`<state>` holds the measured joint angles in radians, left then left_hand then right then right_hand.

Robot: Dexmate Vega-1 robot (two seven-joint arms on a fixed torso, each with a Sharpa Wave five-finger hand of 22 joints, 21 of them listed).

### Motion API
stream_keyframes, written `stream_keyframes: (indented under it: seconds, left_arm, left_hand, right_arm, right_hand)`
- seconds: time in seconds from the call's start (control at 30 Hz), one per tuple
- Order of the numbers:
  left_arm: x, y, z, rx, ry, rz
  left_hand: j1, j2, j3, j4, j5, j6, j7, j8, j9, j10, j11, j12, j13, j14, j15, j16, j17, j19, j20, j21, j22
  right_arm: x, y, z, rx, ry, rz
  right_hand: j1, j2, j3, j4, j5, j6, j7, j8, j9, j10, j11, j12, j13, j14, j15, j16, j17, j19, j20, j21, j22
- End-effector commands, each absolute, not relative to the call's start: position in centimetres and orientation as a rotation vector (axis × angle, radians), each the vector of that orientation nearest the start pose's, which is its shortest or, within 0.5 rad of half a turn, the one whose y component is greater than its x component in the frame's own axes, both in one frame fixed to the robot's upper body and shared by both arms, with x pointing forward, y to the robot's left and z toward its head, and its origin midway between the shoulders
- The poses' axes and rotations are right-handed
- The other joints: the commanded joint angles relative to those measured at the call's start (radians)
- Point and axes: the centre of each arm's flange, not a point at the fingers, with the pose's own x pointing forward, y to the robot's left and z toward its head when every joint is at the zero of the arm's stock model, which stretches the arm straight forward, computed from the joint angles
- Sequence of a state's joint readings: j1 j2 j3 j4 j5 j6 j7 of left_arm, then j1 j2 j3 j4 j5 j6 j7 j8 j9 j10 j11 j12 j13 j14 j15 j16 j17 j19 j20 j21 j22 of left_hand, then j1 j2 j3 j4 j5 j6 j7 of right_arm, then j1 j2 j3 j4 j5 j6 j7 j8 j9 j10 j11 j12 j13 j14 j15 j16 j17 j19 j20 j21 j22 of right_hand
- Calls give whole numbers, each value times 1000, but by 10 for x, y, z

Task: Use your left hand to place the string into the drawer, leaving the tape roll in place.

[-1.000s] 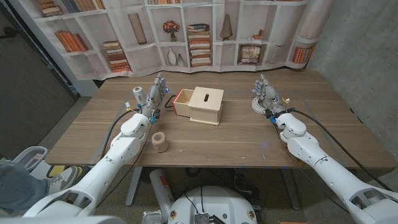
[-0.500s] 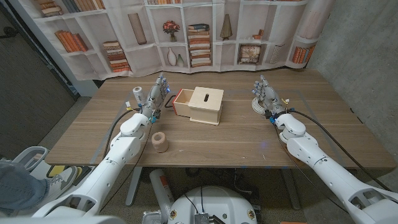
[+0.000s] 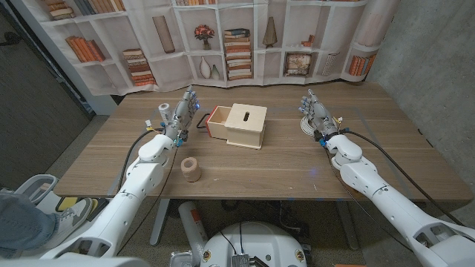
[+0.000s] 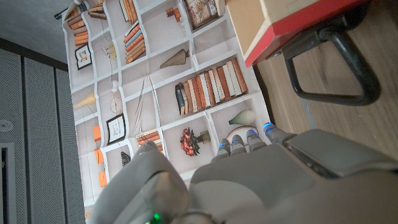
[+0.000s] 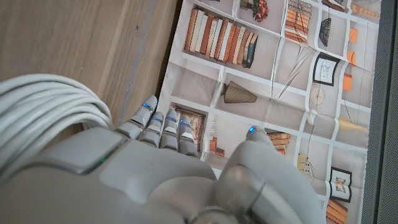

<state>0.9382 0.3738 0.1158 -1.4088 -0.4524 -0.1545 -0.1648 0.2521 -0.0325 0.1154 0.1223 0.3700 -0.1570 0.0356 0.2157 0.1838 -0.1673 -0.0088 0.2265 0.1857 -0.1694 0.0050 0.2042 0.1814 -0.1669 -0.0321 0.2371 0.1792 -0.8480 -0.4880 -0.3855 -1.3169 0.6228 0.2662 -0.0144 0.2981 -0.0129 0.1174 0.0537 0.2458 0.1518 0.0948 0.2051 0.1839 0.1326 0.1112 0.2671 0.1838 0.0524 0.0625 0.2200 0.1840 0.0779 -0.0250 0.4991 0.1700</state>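
Head view: a wooden table [image 3: 282,167] runs across the middle of the frame, with a printed bookshelf backdrop [image 3: 223,37] along the top.
Left hand [image 3: 183,113]: it stands left of centre in the frame, fingers reaching up toward the backdrop and a little apart; it holds nothing.
Right hand [image 3: 317,113]: it stands right of centre, fingers up and close together but straight; nothing is in it.
String [image 3: 306,124]: a white coil on the table, just under and behind the right hand, which hides a part of it. In the right wrist view the white loops [image 5: 43,118] lie beside the back of that hand; I cannot tell if they touch.
Drawer [image 3: 217,121]: it is pulled out on the left side of the wooden box [image 3: 246,124], near the centre of the frame, with a red front and a black handle. In the left wrist view the red front [image 4: 298,28] and the black handle [image 4: 339,71] show in the upper right, just past the left hand's fingertips [image 4: 249,138].
Tape roll [image 3: 191,169]: a pale brown roll on the table, lower left of centre, beside the left forearm and apart from the box.
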Motion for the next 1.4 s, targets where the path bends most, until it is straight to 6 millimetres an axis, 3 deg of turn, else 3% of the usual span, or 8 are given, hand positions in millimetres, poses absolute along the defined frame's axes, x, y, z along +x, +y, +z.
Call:
stream_keyframes:
  seconds: [0.03, 0.87, 1.4]
  left_arm:
    - [630, 311, -17, 3, -617, -214]
    - [604, 329, -11, 76, -681, -158]
    - [596, 344, -18, 73, -717, -131]
  left_hand:
    - [13, -1, 2, -5, 7, 6, -2, 6, 5, -1, -2, 7, 4, -54, 3, 8, 2, -186, -7, 7, 5]
    - [24, 6, 0, -11, 10, 30, -4, 9, 4, 24, -4, 10, 3, -31, 2, 8, 1, -173, -3, 5, 5]
    - [34, 9, -2, -15, 12, 56, -5, 12, 3, 49, -8, 13, 2, -6, -2, 9, 1, -152, -2, 7, 4]
  right_arm:
    - [656, -268, -32, 29, -567, 193]
    - [651, -263, -20, 28, -611, 199]
    - [649, -263, -14, 25, -621, 196]
  right_hand:
    - [8, 8, 6, -3, -1, 10, -3, 1, 5, 12, -3, 7, 2, 7, 0, 0, 2, 8, -3, -3, 4]
    - [9, 12, 5, -6, -4, 18, -1, 1, 5, 24, -10, 6, 3, 16, -4, -4, 2, 14, -4, -13, 5]
    - [8, 13, 4, -7, -6, 20, -2, 0, 5, 27, -8, 3, 3, 27, 2, -4, 2, 18, -4, -20, 5]
